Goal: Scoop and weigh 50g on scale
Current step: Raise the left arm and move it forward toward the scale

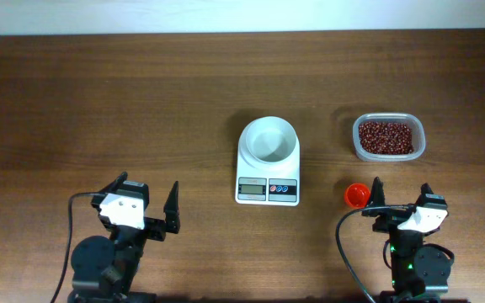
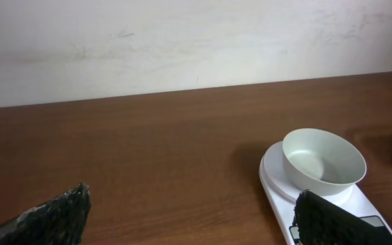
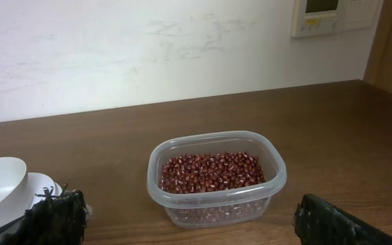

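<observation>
Brown wood counter (image 1: 99, 101). Scale (image 1: 268, 187) at centre, white bowl (image 1: 268, 139) on top, display toward the arms. Clear tub (image 1: 388, 137) of red beans to its right, apart. Left fingers (image 1: 172, 210) spread wide, empty, near-left of the scale. Right fingers (image 1: 376, 192) wide, empty, nearer than the tub. Small orange scoop (image 1: 356, 194) just beside them.

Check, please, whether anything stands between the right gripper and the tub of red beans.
Nothing visible does. Only bare table lies between the open right gripper and the tub of beans. The small red scoop sits beside the gripper, on the side toward the scale, not in that path.
</observation>
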`<state>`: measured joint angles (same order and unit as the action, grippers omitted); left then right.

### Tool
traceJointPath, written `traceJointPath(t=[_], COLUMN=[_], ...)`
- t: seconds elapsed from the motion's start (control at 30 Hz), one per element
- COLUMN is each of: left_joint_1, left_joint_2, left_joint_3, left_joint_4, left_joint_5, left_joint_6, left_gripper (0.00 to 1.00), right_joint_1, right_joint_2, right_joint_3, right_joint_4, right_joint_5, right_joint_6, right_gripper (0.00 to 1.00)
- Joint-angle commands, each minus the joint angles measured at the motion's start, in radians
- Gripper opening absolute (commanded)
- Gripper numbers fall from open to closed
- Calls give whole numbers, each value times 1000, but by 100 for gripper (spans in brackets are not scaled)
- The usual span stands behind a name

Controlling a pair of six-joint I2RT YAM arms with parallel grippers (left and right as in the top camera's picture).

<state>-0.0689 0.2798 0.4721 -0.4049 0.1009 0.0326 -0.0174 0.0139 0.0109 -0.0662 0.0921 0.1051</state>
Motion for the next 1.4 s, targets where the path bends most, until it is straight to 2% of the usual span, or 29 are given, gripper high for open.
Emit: traceJointPath(t=[0.0,0.37,1.2,1.37], left_joint_1=[0,0,0,0], left_joint_2=[13,107,109,109], left_joint_3=[31,114,153,153], left_joint_4=[-3,-62,-62,-57], left_joint_5=[15,24,34,79], left_joint_6=[-23,-22,-22,-21], left_gripper=[99,99,99,99], right_joint_1=[-5,-5,-5,-5], right_joint_2=[-10,-10,-10,-10], right_joint_3=[-5,-5,-5,-5], right_joint_4=[-8,-8,-8,-8], right_joint_5=[-2,-2,-2,-2], right_joint_6=[3,3,3,3], right_gripper=[99,99,99,99])
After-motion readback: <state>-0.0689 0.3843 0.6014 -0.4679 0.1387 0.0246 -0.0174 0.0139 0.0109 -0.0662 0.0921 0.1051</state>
